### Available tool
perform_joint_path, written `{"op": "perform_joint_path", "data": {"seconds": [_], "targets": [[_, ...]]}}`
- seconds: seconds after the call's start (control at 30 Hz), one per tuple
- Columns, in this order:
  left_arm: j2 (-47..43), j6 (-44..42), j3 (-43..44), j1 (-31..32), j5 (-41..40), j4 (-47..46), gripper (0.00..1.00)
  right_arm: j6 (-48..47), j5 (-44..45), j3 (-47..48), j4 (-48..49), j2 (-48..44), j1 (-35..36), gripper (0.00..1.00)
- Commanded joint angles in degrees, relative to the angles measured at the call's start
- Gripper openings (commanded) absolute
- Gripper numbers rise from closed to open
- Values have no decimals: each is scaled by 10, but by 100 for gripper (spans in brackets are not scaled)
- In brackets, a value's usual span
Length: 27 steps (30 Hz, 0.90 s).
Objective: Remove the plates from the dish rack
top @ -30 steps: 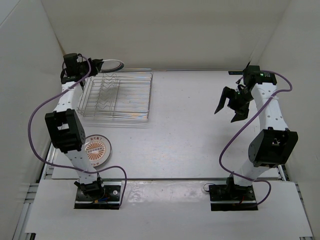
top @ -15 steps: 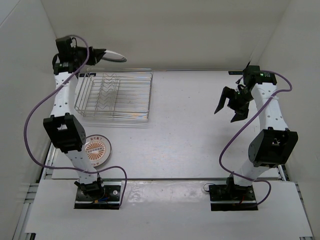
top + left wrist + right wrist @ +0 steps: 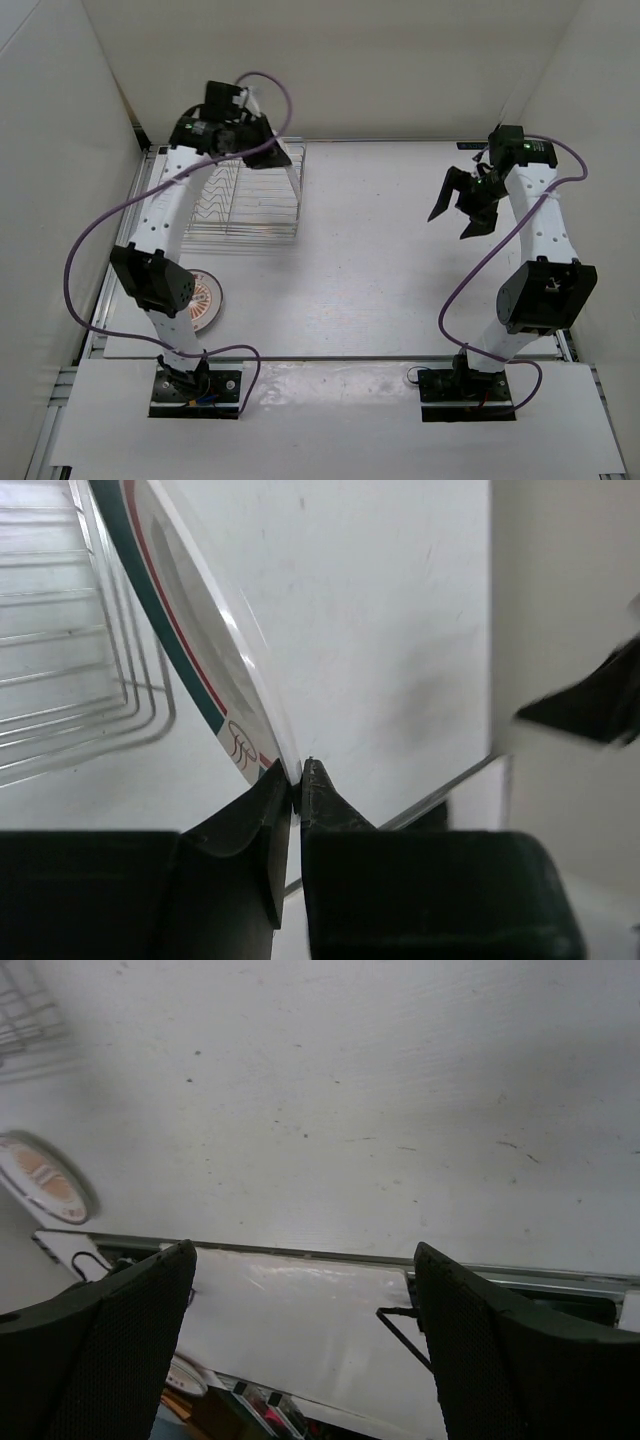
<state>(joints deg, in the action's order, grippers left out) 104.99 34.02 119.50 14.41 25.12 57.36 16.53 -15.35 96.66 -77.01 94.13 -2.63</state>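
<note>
Left tool [image 3: 298, 780] is pinching a plate [image 3: 205, 640] by its edge, its teal rim showing only in the wrist view; right tool [image 3: 453, 222] is gaping wide.

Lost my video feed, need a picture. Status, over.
Left gripper shut on teal-rimmed plate, lifted by dish rack far right corner. Right gripper open, empty. Sunburst plate flat on table. Nothing seen in the way.

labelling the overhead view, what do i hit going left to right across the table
orange sunburst plate → dish rack → right gripper. The left gripper with the ringed plate overlaps the rack, so it is left out.
</note>
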Motion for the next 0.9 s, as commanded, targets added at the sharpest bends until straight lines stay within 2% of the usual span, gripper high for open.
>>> {"op": "perform_joint_path", "data": {"seconds": [0.0, 0.07, 0.1, 0.13, 0.2, 0.23, 0.3, 0.33, 0.37, 0.4, 0.43, 0.47, 0.53, 0.57, 0.63, 0.77, 0.8, 0.87], "targets": [[-53, -171, 12, 75, -55, 71, 0, 12, -55, 59, -139, -16, -4, 91], [-62, -204, -12, 107, -96, 83, 0, 30, -108, 91, -127, -5, -9, 91], [-72, -227, -14, 151, -113, 88, 0, 36, -168, 99, -119, -2, -9, 91], [-67, -256, -21, 167, -174, 101, 0, 46, -186, 103, -116, 3, -11, 91], [-78, -304, -50, 217, -229, 107, 0, 56, -238, 108, -124, 21, -12, 91], [-80, -336, -57, 270, -248, 114, 0, 65, -274, 105, -126, 25, -12, 91], [-88, -393, -90, 308, -315, 121, 0, 87, -330, 65, -118, 19, -12, 91], [-89, -418, -98, 358, -335, 123, 0, 93, -359, 52, -84, 15, -11, 91], [-91, -430, -106, 374, -390, 132, 0, 100, -372, 17, -71, 11, -9, 91], [-92, -448, -130, 390, -408, 131, 0, 119, -375, 6, -62, -4, -7, 91], [-100, -473, -141, 435, -430, 130, 0, 124, -381, -2, -41, -7, -8, 91], [-108, -492, -182, 454, -507, 84, 0, 125, -383, -22, -39, -10, -9, 91], [-143, -585, -266, 507, -558, 35, 0, 119, -394, -49, -43, -11, -7, 91], [-153, -608, -322, 536, -614, -25, 0, 115, -410, -55, -45, -11, -6, 91], [-173, -677, -386, 567, -670, -108, 0, 108, -411, -75, -46, -18, -3, 91], [-165, -708, -393, 588, -706, -135, 0, 98, -405, -103, -57, -21, 4, 91], [-163, -721, -397, 593, -728, -181, 0, 98, -407, -123, -55, -23, 5, 91], [-161, -794, -421, 601, -737, -226, 0, 97, -411, -133, -54, -21, 13, 91]]}}
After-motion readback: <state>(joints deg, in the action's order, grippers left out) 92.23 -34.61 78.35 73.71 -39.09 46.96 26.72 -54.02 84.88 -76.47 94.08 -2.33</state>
